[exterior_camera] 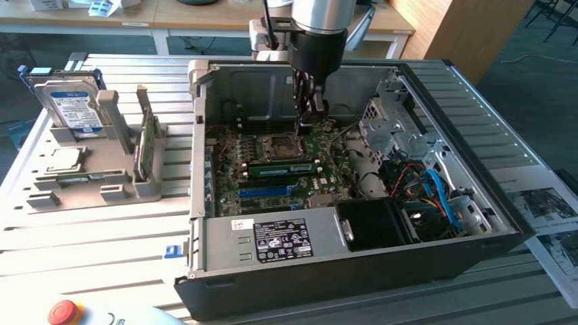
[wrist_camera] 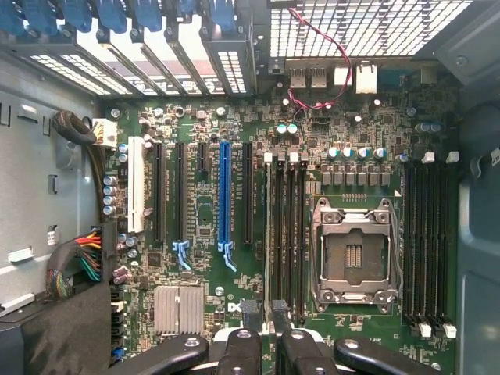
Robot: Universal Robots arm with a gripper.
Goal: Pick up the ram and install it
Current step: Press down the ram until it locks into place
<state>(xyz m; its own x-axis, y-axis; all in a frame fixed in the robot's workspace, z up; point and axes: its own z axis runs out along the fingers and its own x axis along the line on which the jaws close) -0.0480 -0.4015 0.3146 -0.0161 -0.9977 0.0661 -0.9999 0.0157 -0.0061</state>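
Observation:
The ram (exterior_camera: 280, 168), a long green stick, lies lengthwise in a memory slot on the motherboard, just in front of the CPU socket (exterior_camera: 275, 145) in the exterior view. My gripper (exterior_camera: 310, 120) hangs inside the open PC case above the board, over one end of the memory slots and clear of the ram. In the wrist view its dark fingertips (wrist_camera: 266, 344) stand a narrow gap apart with nothing between them. They sit over the end of the slot bank (wrist_camera: 285, 234) beside the CPU socket (wrist_camera: 351, 250).
A grey holder (exterior_camera: 91, 183) on the exterior view's left carries a second green stick (exterior_camera: 145, 145) and a hard drive (exterior_camera: 74, 108). Case walls (exterior_camera: 194, 169), a drive cage (exterior_camera: 397, 128), cables (exterior_camera: 438, 193) and a power supply (exterior_camera: 289, 237) surround the board.

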